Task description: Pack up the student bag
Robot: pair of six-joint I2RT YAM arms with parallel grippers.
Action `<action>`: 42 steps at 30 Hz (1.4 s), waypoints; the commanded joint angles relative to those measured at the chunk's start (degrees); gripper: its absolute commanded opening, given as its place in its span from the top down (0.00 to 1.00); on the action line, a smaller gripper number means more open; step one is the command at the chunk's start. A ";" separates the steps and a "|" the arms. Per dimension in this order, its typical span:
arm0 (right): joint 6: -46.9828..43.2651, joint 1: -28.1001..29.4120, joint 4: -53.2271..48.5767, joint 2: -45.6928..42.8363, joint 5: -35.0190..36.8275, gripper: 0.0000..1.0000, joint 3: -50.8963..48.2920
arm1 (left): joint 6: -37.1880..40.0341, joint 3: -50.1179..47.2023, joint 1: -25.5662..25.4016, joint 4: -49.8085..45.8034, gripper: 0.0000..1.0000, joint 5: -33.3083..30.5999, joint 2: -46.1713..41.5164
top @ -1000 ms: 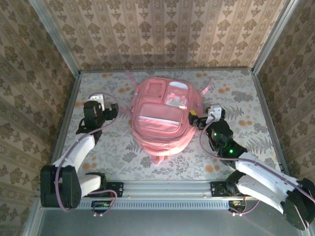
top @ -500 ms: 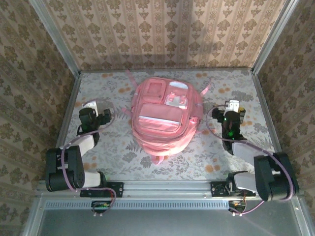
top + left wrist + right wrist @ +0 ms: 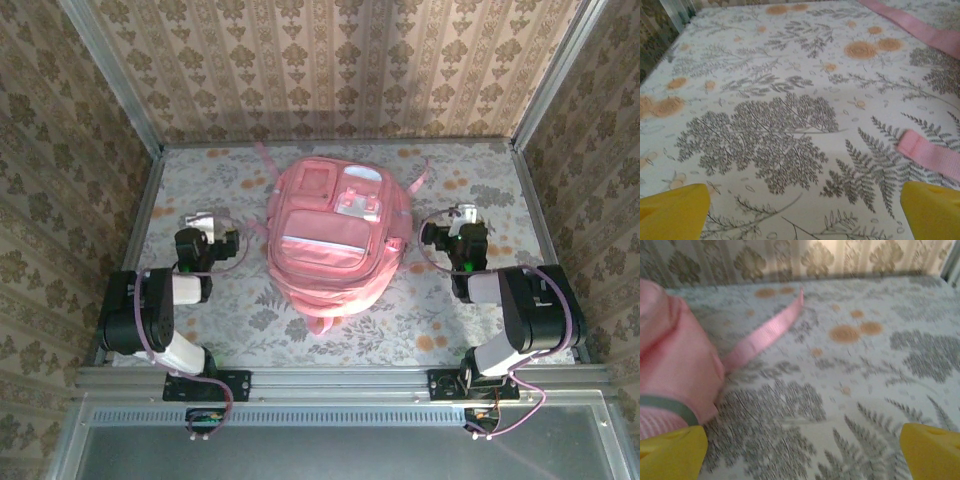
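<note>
Two arm bases sit bolted to the metal rail [image 3: 330,382] at the near edge of the counter [image 3: 240,310], whose cloth is printed with grey ferns and orange blossoms. Each arm is folded back over its own base, forearm reaching away from the rail.

The left hand [image 3: 204,220] hangs low over the cloth to the left of the student bag [image 3: 335,240]. It is released, its yellow fingertips [image 3: 672,212] set wide apart (nothing between them but printed fern). Ahead of it and to the right, the end of a pink strap [image 3: 932,159] lies flat on the cloth, clear of the fingers. A second strap [image 3: 912,27] crosses the far right corner of the left wrist view.

The right hand [image 3: 462,220] sits on the bag's other side, likewise released, with bare cloth between its spread fingertips. In its wrist view the bag's pink side bulges in at the left, edged with a grey band. It is close to the left fingertip, though I cannot tell whether they touch. A webbing strap [image 3: 771,332] runs from the bag toward the back wall.

The bag itself lies flat in the middle of the counter, between the two hands, with its paler front pockets facing up. Beyond it rise walls papered in a beige damask pattern [image 3: 330,70].
</note>
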 commanded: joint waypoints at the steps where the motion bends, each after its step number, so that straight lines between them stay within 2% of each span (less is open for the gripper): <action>1: -0.92 0.01 -1.49 0.21 -2.82 0.00 0.54 | 1.60 1.36 -0.15 0.81 0.00 0.46 -0.18; 16: -1.01 1.48 -1.16 0.02 2.55 0.00 0.24 | 1.87 1.10 -0.49 1.29 0.00 0.06 -0.40; 42: -1.71 1.88 -1.07 0.02 1.85 0.00 0.18 | 1.88 1.36 -0.49 0.85 0.00 0.07 -0.23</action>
